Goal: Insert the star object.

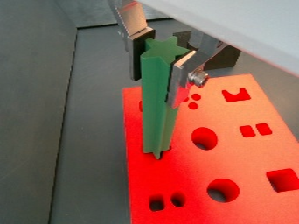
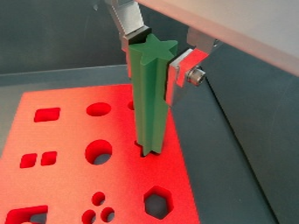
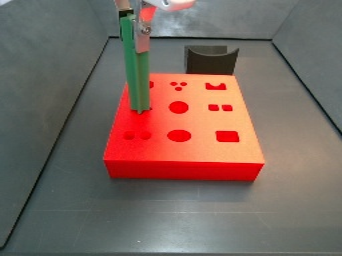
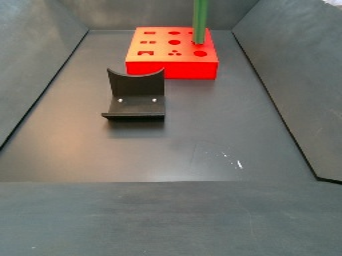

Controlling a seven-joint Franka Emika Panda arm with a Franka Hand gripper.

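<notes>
The star object (image 1: 158,101) is a long green rod with a star-shaped end. It stands upright with its lower end at a hole in the red block (image 1: 239,157), near the block's edge. It shows in both wrist views (image 2: 149,96) and both side views (image 3: 135,65) (image 4: 202,22). My gripper (image 1: 159,54) is shut on the rod's top, a silver finger (image 2: 184,72) on each side. In a side view my gripper (image 3: 131,22) sits high above the red block (image 3: 187,135).
The red block (image 2: 70,144) has several shaped holes: round, square, hexagonal. A dark curved grey block (image 3: 211,57) stands behind it, and shows nearer the camera in a side view (image 4: 134,95). Dark bin walls surround the grey floor (image 4: 201,150).
</notes>
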